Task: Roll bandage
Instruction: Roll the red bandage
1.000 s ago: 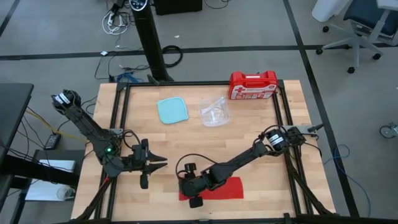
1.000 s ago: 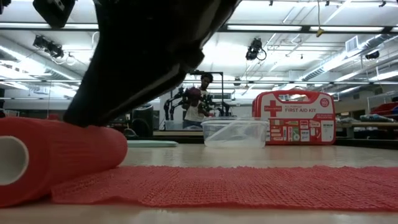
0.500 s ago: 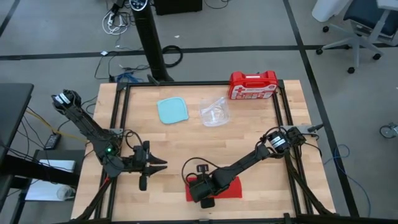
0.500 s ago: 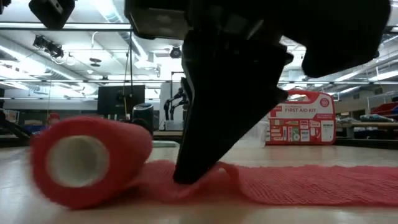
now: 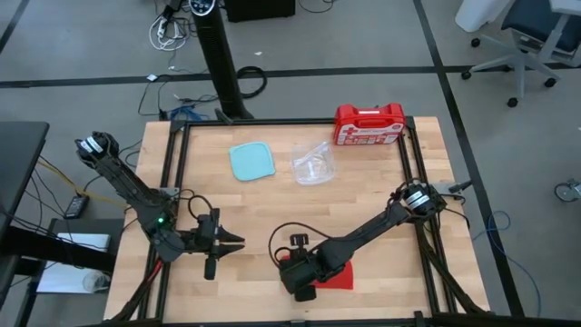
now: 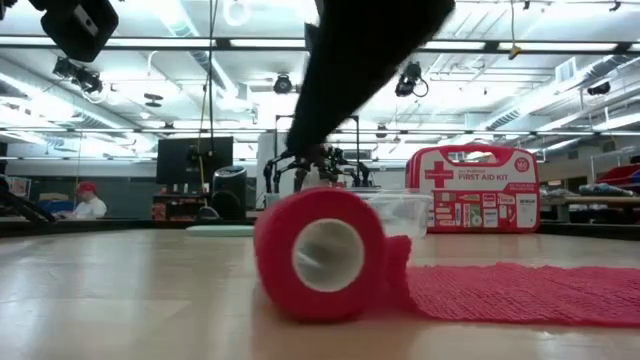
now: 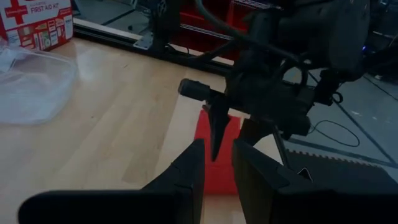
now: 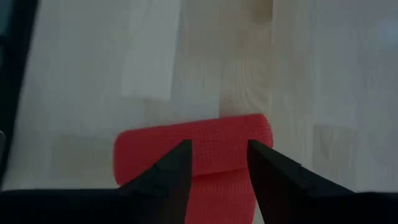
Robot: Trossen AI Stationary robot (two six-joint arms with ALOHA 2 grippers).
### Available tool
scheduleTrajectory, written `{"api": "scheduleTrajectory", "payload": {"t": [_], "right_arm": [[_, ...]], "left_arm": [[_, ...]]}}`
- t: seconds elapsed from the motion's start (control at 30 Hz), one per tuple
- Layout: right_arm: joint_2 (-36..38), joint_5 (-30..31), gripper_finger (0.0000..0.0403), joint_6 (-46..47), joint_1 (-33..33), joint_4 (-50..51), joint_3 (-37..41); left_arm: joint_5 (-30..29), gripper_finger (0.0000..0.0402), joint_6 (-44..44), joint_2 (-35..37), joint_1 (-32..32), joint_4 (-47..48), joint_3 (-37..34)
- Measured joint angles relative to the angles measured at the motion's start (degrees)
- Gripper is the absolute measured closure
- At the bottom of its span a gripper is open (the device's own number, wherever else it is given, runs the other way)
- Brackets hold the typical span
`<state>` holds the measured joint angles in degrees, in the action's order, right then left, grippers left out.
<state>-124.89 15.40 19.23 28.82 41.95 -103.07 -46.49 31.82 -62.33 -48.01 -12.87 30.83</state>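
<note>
The bandage lies near the table's front edge. Its rolled part (image 6: 320, 253) is a bright red cylinder seen end-on, resting on the wood. The flat remainder (image 6: 510, 290) stretches from it toward the table's right edge. My right gripper (image 8: 217, 149) hovers open just above the roll (image 8: 193, 146), slanting down, its finger (image 6: 300, 130) clear of the roll's top. In the high view it (image 5: 302, 277) covers the roll, and only the flat end (image 5: 340, 275) shows. My left gripper (image 5: 236, 243) waits open to the left, level, pointing at the bandage (image 7: 231, 127).
At the back of the table stand a red first-aid case (image 5: 369, 124), a clear plastic tub (image 5: 313, 163) and a pale blue square lid (image 5: 251, 161). Black frame rails (image 5: 172, 182) run along the table's sides. Bare wood lies between the two grippers.
My right gripper has swept toward the table's right edge, pushing the roll along the flat band. The roll has grown thicker and the flat stretch shorter. In the last half second the gripper has risen off the roll.
</note>
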Motion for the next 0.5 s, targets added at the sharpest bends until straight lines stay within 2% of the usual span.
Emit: {"api": "scheduleTrajectory", "payload": {"t": [0.33,0.5], "right_arm": [[-0.8,-0.6,0.0251,-2.8,-0.4,-9.4,0.3],[-2.2,-2.1,0.0251,-2.8,-1.2,-8.5,0.5]], "left_arm": [[0.0,0.0316,0.0,0.0,0.0,0.0,0.0],[0.0,0.0316,0.0,0.0,0.0,0.0,0.0]]}}
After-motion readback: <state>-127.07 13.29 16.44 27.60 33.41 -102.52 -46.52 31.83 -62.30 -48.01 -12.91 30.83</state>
